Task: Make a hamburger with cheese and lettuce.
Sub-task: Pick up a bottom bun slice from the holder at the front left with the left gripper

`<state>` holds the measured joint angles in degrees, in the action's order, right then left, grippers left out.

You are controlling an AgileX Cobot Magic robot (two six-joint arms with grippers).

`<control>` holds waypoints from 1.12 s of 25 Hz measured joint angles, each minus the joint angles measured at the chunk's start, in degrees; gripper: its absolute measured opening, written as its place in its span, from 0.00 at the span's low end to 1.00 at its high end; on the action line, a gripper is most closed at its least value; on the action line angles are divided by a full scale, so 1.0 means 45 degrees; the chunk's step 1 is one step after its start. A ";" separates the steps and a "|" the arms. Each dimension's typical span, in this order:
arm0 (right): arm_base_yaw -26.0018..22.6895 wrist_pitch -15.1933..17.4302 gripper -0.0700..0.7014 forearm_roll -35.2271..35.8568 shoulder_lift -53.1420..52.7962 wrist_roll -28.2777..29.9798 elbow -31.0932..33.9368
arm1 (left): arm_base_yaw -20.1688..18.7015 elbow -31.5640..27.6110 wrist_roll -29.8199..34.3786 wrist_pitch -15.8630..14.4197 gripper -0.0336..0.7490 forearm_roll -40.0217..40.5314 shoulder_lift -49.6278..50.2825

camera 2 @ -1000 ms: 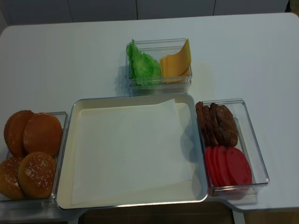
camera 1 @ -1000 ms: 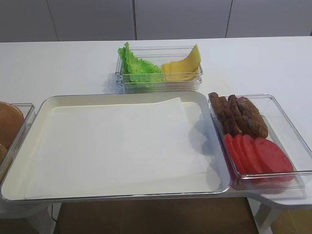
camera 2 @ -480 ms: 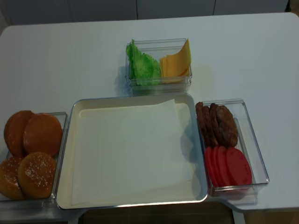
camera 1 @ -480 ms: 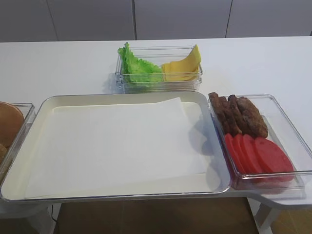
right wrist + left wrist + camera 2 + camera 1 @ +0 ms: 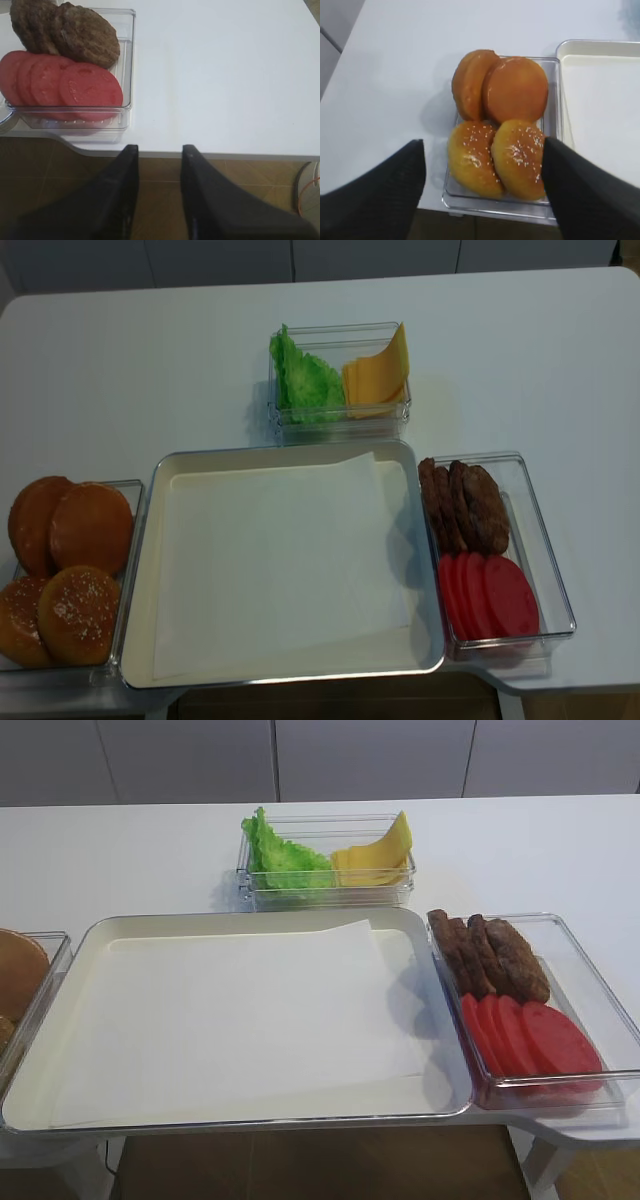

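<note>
Buns: four bun halves (image 5: 68,572) sit in a clear bin (image 5: 131,540) at the left edge of the table (image 5: 140,370). The two farther ones lean on edge with smooth brown faces; the two nearer ones lie dome-up with seeds. In the plain exterior view only a brown sliver (image 5: 18,975) shows at the frame edge, the rest cut off. No pale cut face is visible in any view.

Tray: a metal tray (image 5: 455,1050) sits mid-table, lined with a white paper sheet (image 5: 240,1010); nothing lies on the paper.

Lettuce: the lettuce (image 5: 305,380) stands in the left half of a clear box (image 5: 335,420) beyond the tray. Its lower part shows through the box wall.

Cheese: the cheese (image 5: 378,372) leans in the right half of the same box, just beside the lettuce, one pointed corner above the rim. The slices cannot be counted.

Patties and tomato: a clear bin (image 5: 545,530) right of the tray holds dark meat patties (image 5: 465,505) at the far end and overlapping red tomato slices (image 5: 490,598) at the near end. In the right wrist view the bin's left part runs out of frame.

Left claw: the left claw (image 5: 482,162) hovers off the near side of the bun bin, its dark fingers (image 5: 395,175) spread wide, holding nothing. The fingers are blurred.

Right claw: the right claw (image 5: 157,155) hangs off the table's near edge over the floor, fingers (image 5: 127,165) a narrow gap apart, empty. Neither claw appears in the two exterior views.
</note>
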<state>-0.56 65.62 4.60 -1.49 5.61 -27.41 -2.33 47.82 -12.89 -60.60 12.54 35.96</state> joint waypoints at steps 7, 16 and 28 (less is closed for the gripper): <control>0.0000 0.0000 0.37 0.0000 0.0000 0.0000 0.0000 | 0.0630 0.2143 -0.0237 0.0269 0.72 0.0179 0.3326; 0.0000 0.0000 0.37 0.0000 0.0000 0.0000 0.0000 | 0.3169 0.3445 0.1205 0.0604 0.71 -0.2383 0.6793; 0.0000 0.0000 0.37 0.0000 0.0000 0.0000 0.0000 | 0.5525 0.3445 0.5067 0.1033 0.71 -0.6155 0.9334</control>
<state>-0.56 65.62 4.60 -1.49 5.61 -27.41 22.53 63.32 9.91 -55.95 -15.16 77.96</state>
